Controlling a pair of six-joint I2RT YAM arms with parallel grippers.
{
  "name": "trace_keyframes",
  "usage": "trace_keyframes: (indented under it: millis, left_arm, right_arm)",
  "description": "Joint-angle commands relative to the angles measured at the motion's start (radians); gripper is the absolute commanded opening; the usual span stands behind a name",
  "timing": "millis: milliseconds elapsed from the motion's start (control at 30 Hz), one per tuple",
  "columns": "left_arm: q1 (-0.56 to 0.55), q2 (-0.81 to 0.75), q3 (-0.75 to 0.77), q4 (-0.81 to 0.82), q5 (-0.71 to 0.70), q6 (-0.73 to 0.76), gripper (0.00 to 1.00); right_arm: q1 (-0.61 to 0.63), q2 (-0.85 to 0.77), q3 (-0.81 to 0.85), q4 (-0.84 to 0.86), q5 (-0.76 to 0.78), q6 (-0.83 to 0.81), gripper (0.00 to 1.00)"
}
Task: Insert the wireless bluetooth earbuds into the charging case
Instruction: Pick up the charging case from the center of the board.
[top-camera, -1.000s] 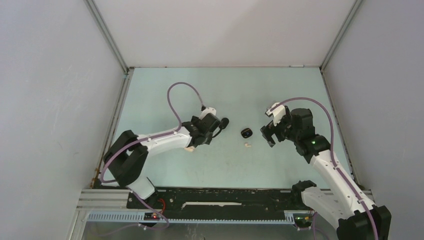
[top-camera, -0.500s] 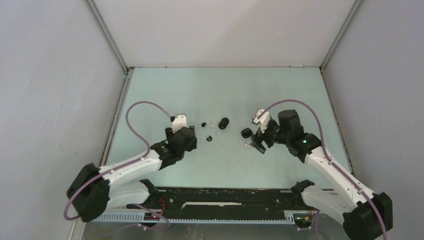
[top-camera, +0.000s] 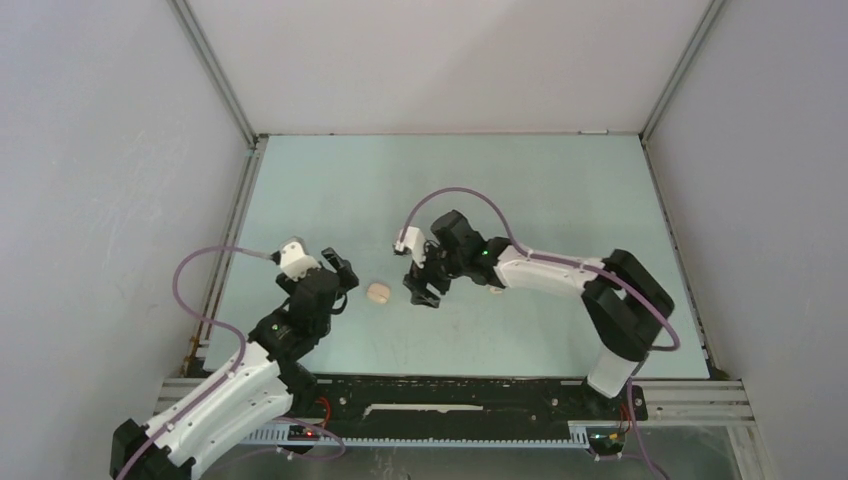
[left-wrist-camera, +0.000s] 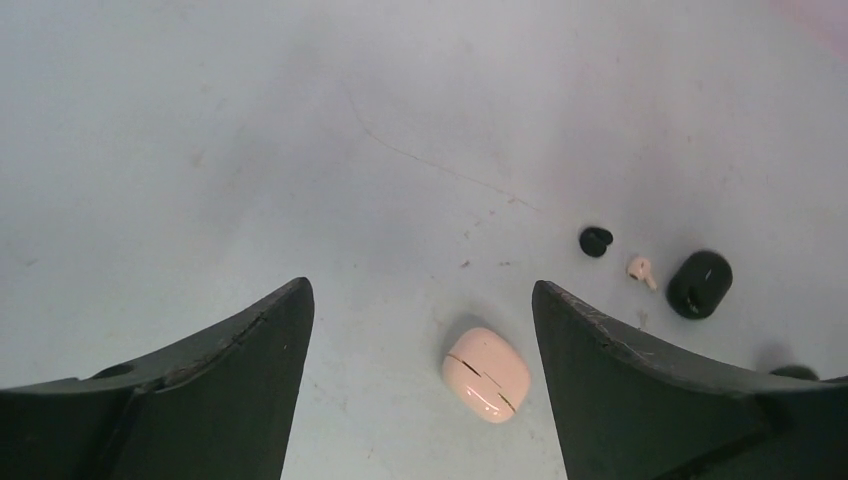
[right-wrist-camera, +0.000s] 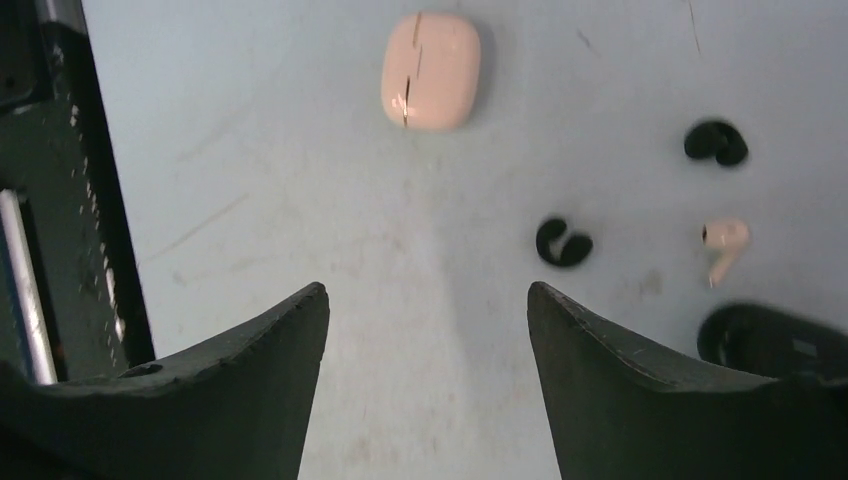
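A closed pink charging case (top-camera: 377, 293) lies on the pale table between my two grippers. My left gripper (top-camera: 342, 272) hangs open just left of it, and the pink case (left-wrist-camera: 487, 374) shows low between the spread fingers, touching neither. Beyond it lie a black earbud (left-wrist-camera: 596, 241), a whitish earbud (left-wrist-camera: 641, 270) and a black case (left-wrist-camera: 700, 284). My right gripper (top-camera: 418, 290) is open and empty to the right of the pink case (right-wrist-camera: 431, 70). Ahead of it lie two black earbuds (right-wrist-camera: 563, 243) (right-wrist-camera: 716, 143), a whitish earbud (right-wrist-camera: 725, 240) and a black case (right-wrist-camera: 770, 340).
The right arm (top-camera: 540, 268) stretches across the table's middle and hides the earbuds and black case from above. A black rail (top-camera: 450, 385) runs along the near edge. Grey walls (top-camera: 120, 200) enclose the table on three sides.
The left arm pulled back to the near left, uncovering the pink case, and its jaws opened wider. The right arm swung left across the table and its jaws narrowed somewhat.
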Motion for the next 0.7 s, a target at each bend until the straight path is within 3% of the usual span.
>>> trace_keyframes:
  millis: [0,367,667]
  left_arm:
    - [0.067,-0.100,-0.038,-0.055,-0.019,-0.109,0.86]
    - [0.113,-0.177,-0.047,-0.097,0.000,-0.149,0.87]
    - [0.115,-0.245,-0.055,-0.136,-0.015,-0.149,0.87]
  right_arm:
    - [0.057,0.117,0.133,0.109,0.029,0.039,0.76]
    - [0.111,0.362,0.366,0.052,0.078,0.081,0.81]
    - [0.162,0.489,0.523,-0.061,0.127,0.060,0.77]
